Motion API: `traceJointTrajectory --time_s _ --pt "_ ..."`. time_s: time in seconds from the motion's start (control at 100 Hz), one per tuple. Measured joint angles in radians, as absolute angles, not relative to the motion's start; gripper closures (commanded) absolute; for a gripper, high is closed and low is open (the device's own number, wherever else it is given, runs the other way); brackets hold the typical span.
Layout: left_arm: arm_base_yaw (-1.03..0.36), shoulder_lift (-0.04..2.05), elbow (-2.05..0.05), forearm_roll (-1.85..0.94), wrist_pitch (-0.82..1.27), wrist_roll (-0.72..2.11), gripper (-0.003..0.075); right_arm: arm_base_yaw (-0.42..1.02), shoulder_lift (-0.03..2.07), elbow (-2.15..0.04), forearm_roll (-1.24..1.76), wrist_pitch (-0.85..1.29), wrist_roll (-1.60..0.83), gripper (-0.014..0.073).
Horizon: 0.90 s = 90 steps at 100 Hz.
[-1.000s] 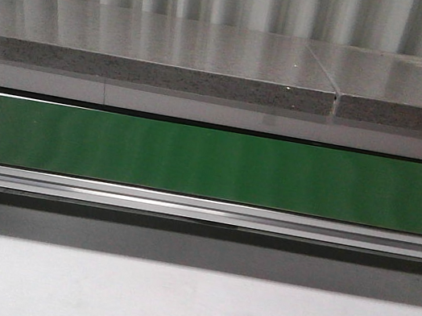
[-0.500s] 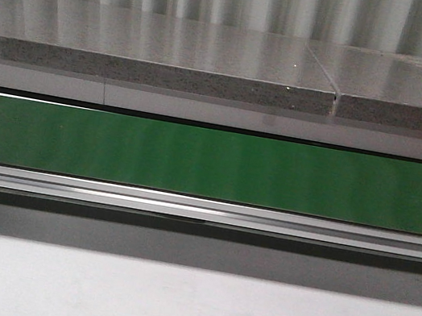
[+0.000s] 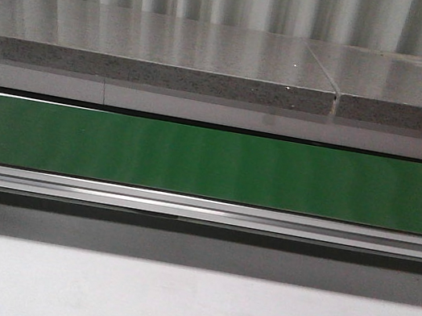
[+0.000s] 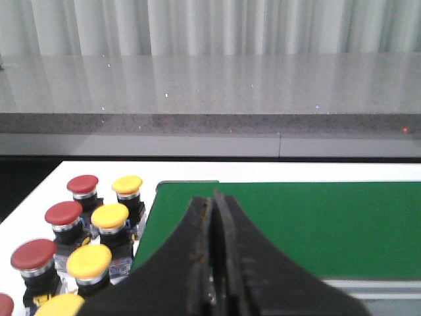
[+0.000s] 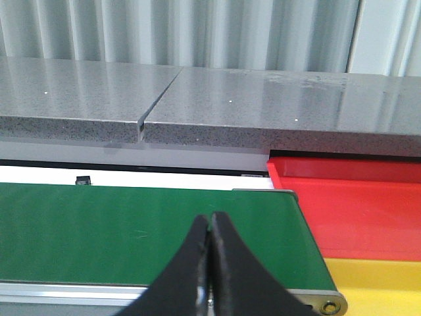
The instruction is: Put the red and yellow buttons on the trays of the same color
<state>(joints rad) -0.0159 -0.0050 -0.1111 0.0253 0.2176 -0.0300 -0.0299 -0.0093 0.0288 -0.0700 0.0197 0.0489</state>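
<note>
While both arms hung over the ends of the belt, the pictures showed this:

Belt: the green belt ran across the front view, with a silver rail along its near edge and a grey stone ledge behind it. Nothing lay on the belt in any view.

Left gripper: the left gripper was clenched, its two black fingers pressed together with nothing between them. It stood above the near edge of the belt, near the belt's left end.

Buttons: red buttons and yellow buttons stood in two rows on a white surface just beside the left end of the belt. The reds were in the outer row, the yellows in the row closer to the belt.

Right gripper: the right gripper was also pressed closed and held nothing. It stood above the near edge of the belt, near its right end.

Trays: the red tray lay just beside the right end of the belt, and the yellow tray touched its near side. No button was in the visible part of either tray.
</note>
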Motion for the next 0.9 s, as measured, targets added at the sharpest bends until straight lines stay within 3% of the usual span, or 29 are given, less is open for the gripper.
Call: traceJointTrajectory --time_s 0.36,0.8,0.9 --pt "-0.016 0.144 -0.375 0.027 0.538 -0.03 0.0741 -0.03 -0.009 0.029 -0.07 0.02 0.049 0.0661" --pt "-0.016 0.425 -0.513 0.04 0.577 -0.03 0.0736 -0.03 -0.009 0.029 -0.07 0.02 0.049 0.0661" --pt "-0.016 0.49 -0.532 0.04 0.577 -0.03 0.0666 -0.03 -0.009 0.029 -0.07 0.02 0.049 0.0661"
